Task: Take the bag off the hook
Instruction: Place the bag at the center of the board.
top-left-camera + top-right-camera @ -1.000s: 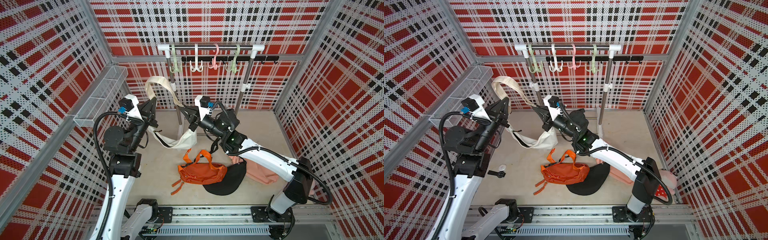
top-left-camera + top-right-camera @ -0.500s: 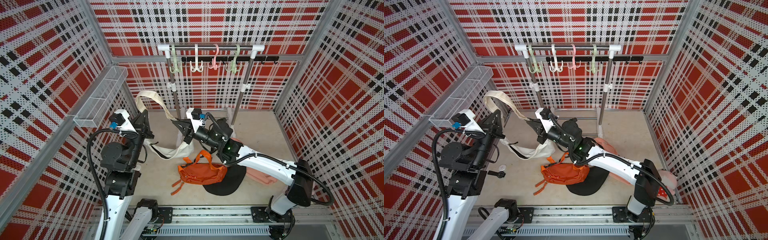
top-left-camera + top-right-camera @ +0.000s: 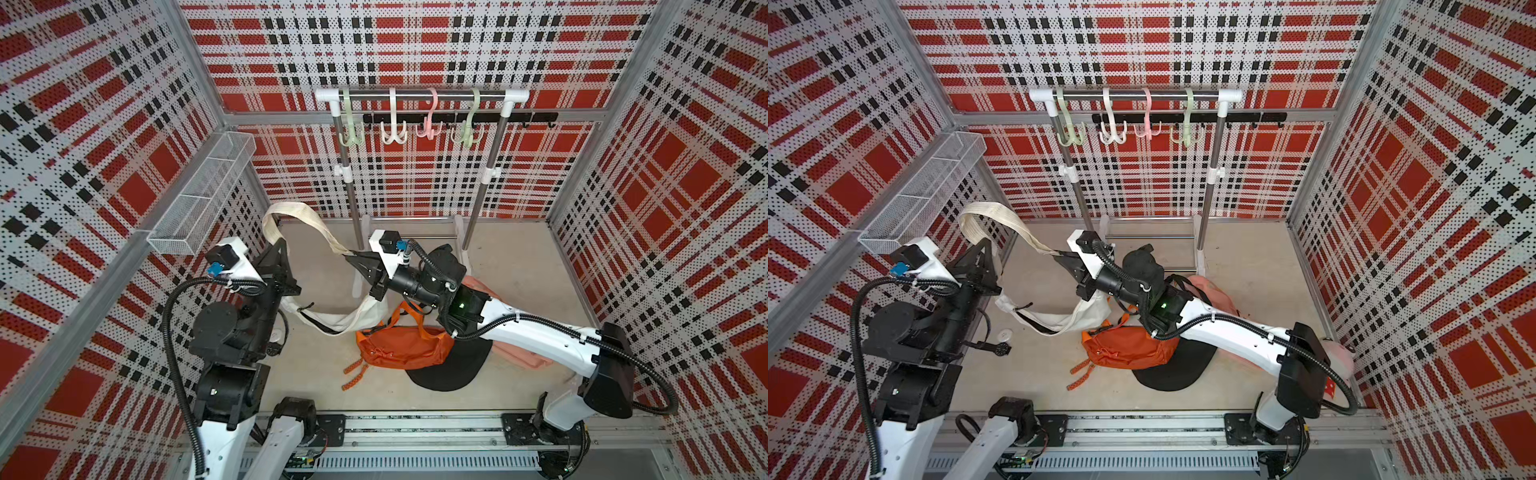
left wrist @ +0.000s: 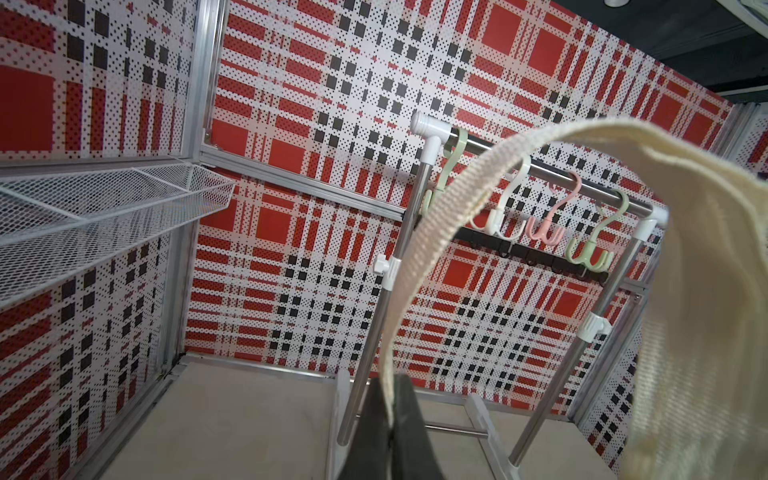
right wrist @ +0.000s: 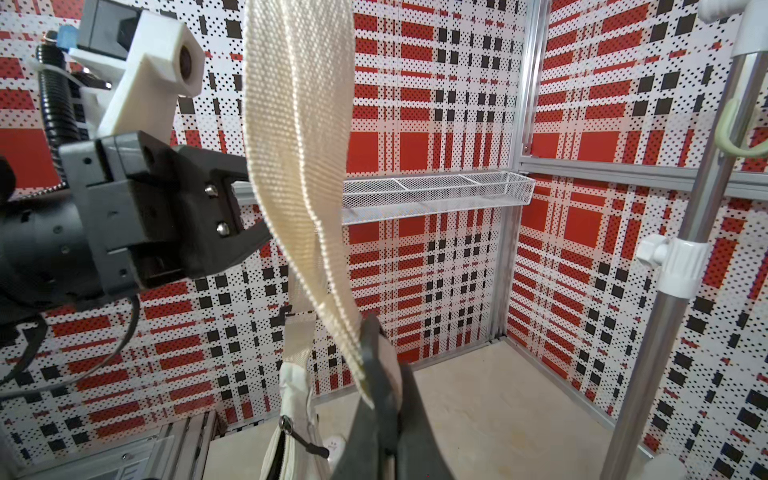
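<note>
The cream bag (image 3: 332, 320) (image 3: 1059, 320) hangs clear of the rail's hooks, its body sagging low over the floor between my two arms. Its wide woven strap (image 3: 299, 216) (image 4: 436, 216) (image 5: 299, 124) arches up between both grippers. My left gripper (image 3: 280, 247) (image 3: 984, 243) (image 4: 392, 382) is shut on one end of the strap. My right gripper (image 3: 349, 257) (image 3: 1057, 255) (image 5: 374, 332) is shut on the other end. The nearest hook, a pale green one (image 3: 351, 124) (image 4: 444, 166), is bare at the rail's left end.
The rail (image 3: 428, 94) also carries a white hook (image 3: 392, 124), a pink hook (image 3: 430, 120) and a second green hook (image 3: 467, 124), all bare. An orange bag (image 3: 399, 349), a black bag (image 3: 449, 370) and a pink bag (image 3: 515, 353) lie on the floor. A wire basket (image 3: 203, 199) juts from the left wall.
Both arms have come down and away from the rack toward the front left, carrying the strap. The bag's body now hangs lower, close to the orange bag.
</note>
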Available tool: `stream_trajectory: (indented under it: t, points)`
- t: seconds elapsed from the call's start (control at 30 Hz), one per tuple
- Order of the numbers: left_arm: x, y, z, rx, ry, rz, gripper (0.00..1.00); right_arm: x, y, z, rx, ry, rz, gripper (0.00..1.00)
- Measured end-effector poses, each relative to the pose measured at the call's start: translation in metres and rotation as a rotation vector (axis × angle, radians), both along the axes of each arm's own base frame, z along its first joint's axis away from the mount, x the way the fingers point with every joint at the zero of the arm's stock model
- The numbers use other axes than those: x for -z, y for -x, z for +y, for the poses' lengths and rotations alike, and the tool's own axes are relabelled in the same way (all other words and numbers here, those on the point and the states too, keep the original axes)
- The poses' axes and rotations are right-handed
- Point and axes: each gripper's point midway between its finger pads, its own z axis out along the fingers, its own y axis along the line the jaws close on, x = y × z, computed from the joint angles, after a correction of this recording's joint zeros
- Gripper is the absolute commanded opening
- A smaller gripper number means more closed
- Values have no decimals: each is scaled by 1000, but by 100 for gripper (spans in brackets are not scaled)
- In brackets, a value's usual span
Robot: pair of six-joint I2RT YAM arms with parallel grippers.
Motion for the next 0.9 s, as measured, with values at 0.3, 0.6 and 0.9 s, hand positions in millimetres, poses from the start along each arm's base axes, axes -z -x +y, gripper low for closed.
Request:
stream_trajectory:
  t: [0.3, 0.6, 0.9]
  points:
    - [26, 8, 0, 4, -28, 110, 0, 28, 42, -1, -124, 59, 4, 0]
    - [22, 60, -2, 64, 39, 64, 0, 28, 48, -13, -114, 69, 39, 0]
    - [46, 79, 5, 51, 165, 163, 0, 42, 80, -12, -187, 139, 136, 0]
